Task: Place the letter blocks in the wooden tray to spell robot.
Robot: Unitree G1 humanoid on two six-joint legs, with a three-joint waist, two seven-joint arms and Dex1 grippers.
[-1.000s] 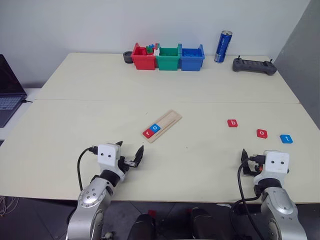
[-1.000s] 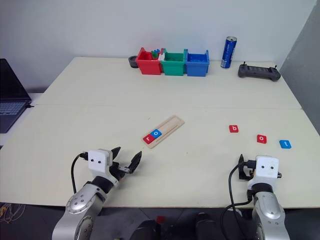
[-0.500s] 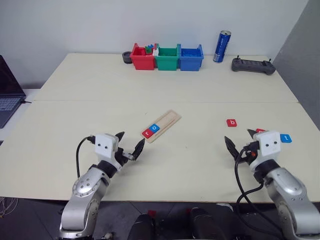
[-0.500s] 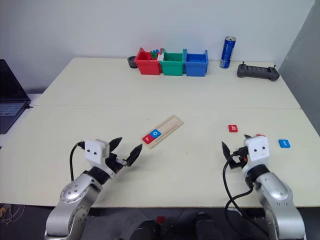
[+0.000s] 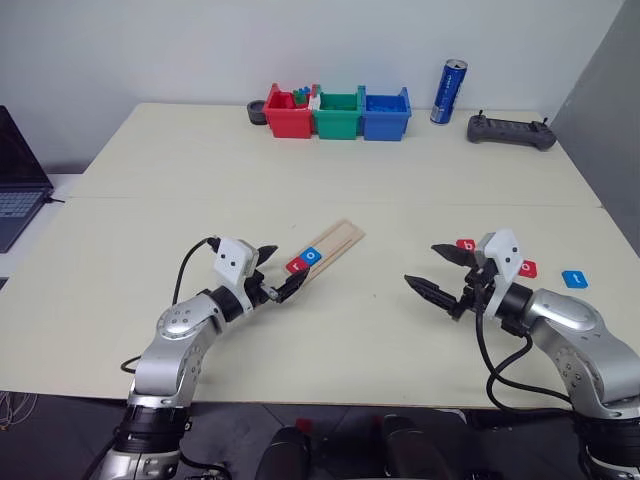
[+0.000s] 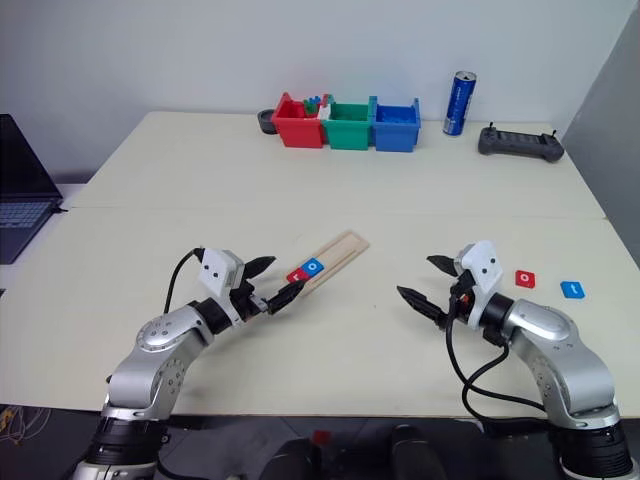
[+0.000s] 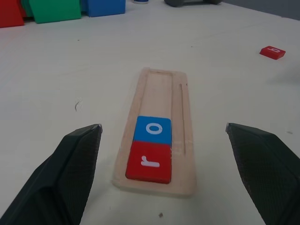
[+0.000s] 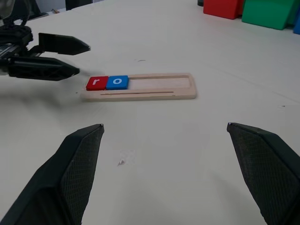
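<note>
Surface: pale table [image 5: 150, 230] before a white wall
Wooden tray [image 5: 325, 251]: lies aslant mid-table; red r block [image 7: 150, 161] fills its near end; blue o block [image 7: 153, 130] touches it; rest of groove bare
Loose blocks: red b block [image 5: 466, 244], red o block [image 6: 525, 278] and blue t block [image 5: 573, 278] lie flat on the robot's right
Left gripper [image 5: 277, 274]: fingers spread wide, just beside the tray's near end; holds nothing
Right gripper [image 5: 438, 270]: fingers spread wide, empty; near the b block
Far edge: red, green and blue bins [image 5: 337, 112]; blue can [image 5: 447, 78]; black controller [image 5: 510, 130]

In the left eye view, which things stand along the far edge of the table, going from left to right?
Dark round object → red bin → green bin → blue bin → blue can → dark controller.
</note>
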